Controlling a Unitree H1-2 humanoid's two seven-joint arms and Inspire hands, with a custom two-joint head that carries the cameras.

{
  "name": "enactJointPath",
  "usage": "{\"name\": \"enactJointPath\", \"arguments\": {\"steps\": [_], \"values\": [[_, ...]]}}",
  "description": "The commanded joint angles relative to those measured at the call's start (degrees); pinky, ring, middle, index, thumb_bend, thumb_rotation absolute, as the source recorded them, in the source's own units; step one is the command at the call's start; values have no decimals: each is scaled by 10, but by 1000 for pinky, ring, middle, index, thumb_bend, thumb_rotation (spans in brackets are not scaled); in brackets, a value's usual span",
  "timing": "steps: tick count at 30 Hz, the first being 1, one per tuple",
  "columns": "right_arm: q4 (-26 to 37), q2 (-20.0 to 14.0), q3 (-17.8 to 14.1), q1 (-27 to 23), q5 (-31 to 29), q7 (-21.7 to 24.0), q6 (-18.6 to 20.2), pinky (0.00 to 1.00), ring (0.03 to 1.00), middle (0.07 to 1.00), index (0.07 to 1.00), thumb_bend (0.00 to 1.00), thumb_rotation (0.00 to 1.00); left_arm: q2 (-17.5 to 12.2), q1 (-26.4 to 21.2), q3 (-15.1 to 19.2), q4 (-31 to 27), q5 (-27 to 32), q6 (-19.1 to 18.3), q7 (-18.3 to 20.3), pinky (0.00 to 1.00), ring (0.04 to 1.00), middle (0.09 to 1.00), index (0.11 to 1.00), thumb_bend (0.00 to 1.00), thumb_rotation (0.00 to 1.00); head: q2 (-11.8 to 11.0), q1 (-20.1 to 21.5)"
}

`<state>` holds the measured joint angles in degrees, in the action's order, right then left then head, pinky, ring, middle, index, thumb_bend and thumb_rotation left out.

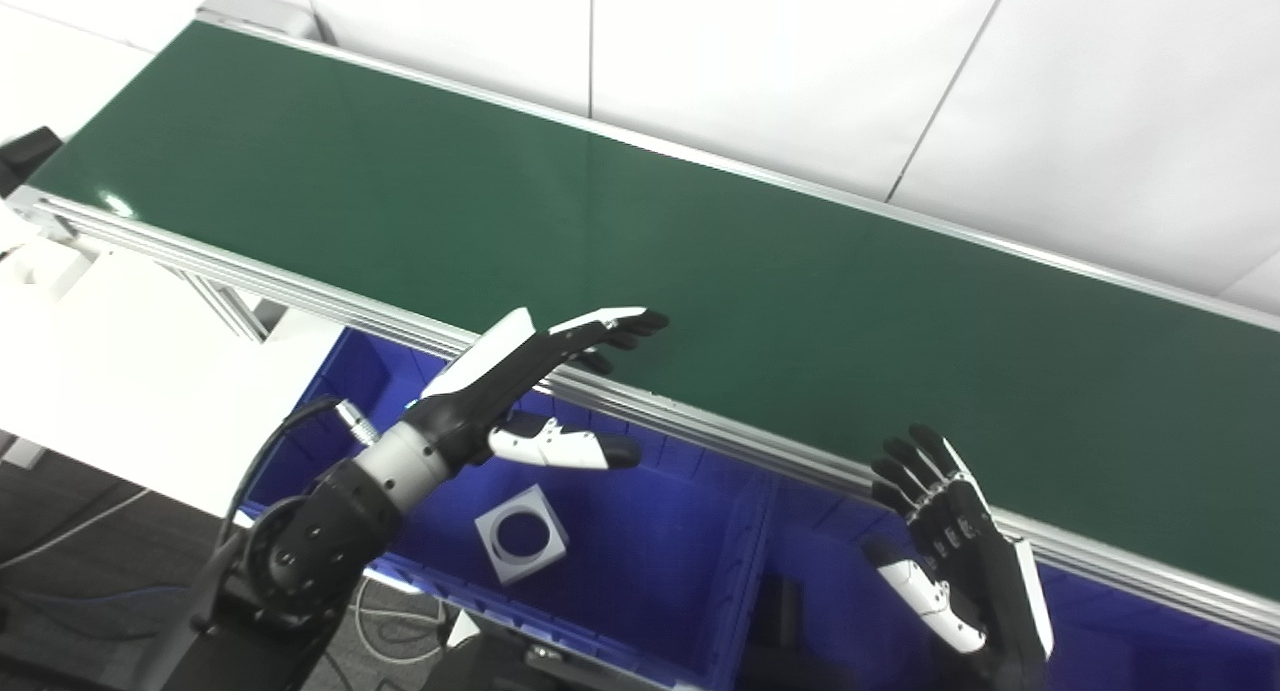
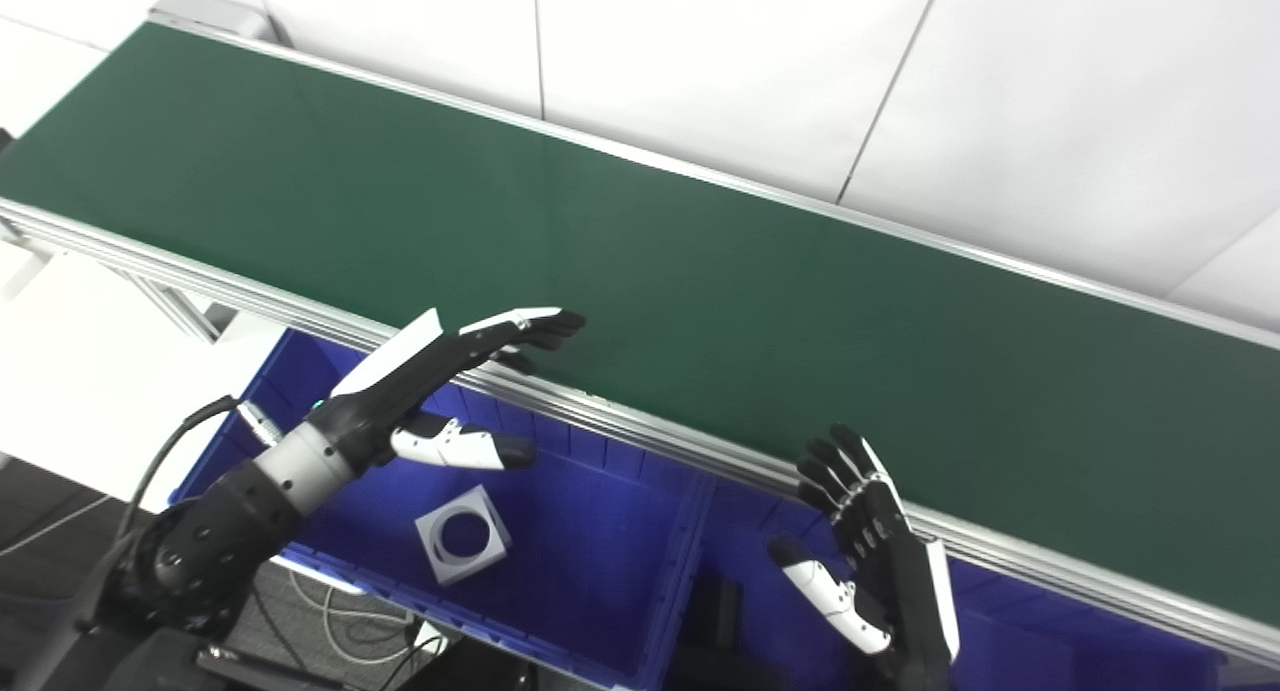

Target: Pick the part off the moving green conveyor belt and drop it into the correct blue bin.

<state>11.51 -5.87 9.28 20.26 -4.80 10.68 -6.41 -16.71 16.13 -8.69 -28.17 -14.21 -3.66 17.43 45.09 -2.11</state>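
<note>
Nearest the camera, the right hand (image 1: 945, 551) is held upright over the right blue bin (image 1: 1120, 631), its fingers spread and nothing gripped; the left hand (image 1: 520, 386) is stretched out flat above the left blue bin (image 1: 640, 561), its fingertips (image 1: 640, 321) reaching over the aluminium rail (image 1: 700, 426) at the near edge of the green conveyor belt (image 1: 700, 241), its thumb apart beneath, likewise released and empty; a grey square part with a round hole (image 1: 521, 534) is seen lying on the floor of the left bin, below and just beside the left hand, touched by neither hand; no part can be made out anywhere on the visible stretch of the belt, which is bare from the far left end to the right edge of the view; it may be judged that one pick and drop is already done, since the part rests inside a bin; whether that bin is the correct one cannot be told from the views; something dark lies low in the right bin, too dim to be named; what is left appears to be waiting, with both hands readied at the rail, for any further part to be carried along.
</note>
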Motion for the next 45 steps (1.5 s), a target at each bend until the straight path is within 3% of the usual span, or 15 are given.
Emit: {"name": "enactJointPath", "arguments": {"steps": [1,6,12,18,26,31,45], "values": [[7,6,1,0,-4,2,-40,787,826,849,897,684,366,8,-12,-6,12,21,27,-5,764,842,867,860,900,774,-2,9],[-4,13,2,4,9,-3,-55,784,827,850,899,698,379,34,-31,-27,87,30,79,-13,796,848,866,852,878,751,-12,53],[-17,27,6,5,31,-13,-65,777,816,839,890,731,408,69,-53,-42,189,105,141,1,773,825,848,844,810,745,-22,131],[-25,38,14,8,41,-20,-65,783,821,843,895,748,414,86,-58,-51,254,170,153,23,813,848,856,884,827,806,-24,193],[-31,46,25,4,52,-27,-57,805,841,861,903,766,417,70,-62,-41,299,224,170,64,847,856,850,881,810,777,-13,242],[-36,50,28,-1,56,-30,-54,809,844,864,903,769,407,64,-64,-33,306,236,172,72,835,849,843,875,814,762,-10,262],[-36,51,27,3,61,-31,-58,799,835,860,900,771,404,66,-59,-26,305,242,170,79,832,845,832,864,830,732,-15,249]]}}
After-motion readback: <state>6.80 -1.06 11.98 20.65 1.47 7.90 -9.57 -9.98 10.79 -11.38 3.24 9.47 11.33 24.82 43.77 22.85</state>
